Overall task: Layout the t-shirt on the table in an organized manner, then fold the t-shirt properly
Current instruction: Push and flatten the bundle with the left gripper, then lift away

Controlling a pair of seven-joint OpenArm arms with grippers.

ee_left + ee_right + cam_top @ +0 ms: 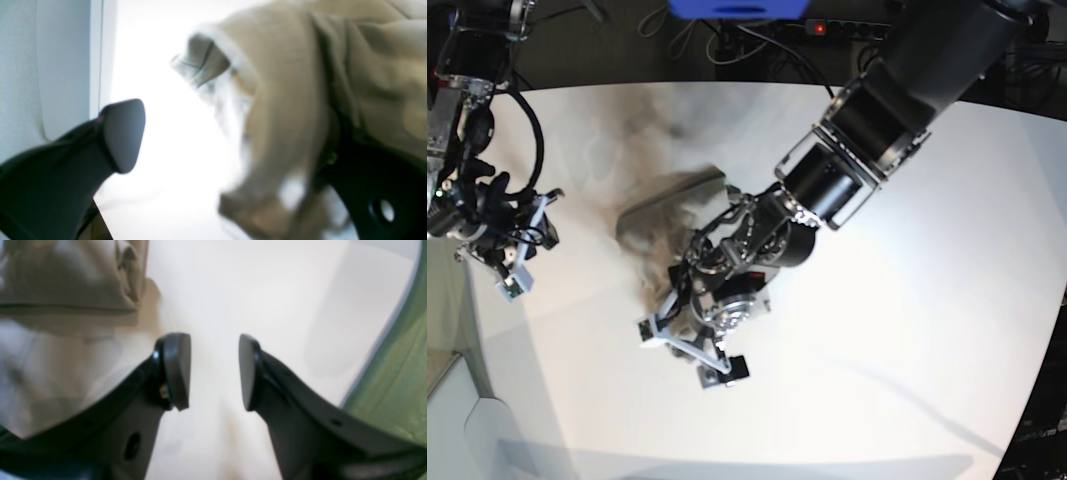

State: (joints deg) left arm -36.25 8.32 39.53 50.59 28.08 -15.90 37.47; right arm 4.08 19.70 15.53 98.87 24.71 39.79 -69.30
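Robotics lab bench

The place looked like a robotics lab: two black robot arms (pixel 877 110) worked over a large white table (pixel 907 300) with rounded edges, bare wiring looped along the arm at the base view's left (pixel 487 190), and a power strip (pixel 852 27) with a lit red switch lay among cables (pixel 757 45) on the dark floor behind.

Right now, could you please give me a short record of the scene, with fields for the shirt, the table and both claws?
t-shirt: beige, bunched and wrinkled, not laid flat; blurred in every view
table: white, shirt lies on it
left claw: open wide, cloth draped over one finger, the other finger bare
right claw: open, nothing between the pads, bare table below, shirt off to one side
fold: not started
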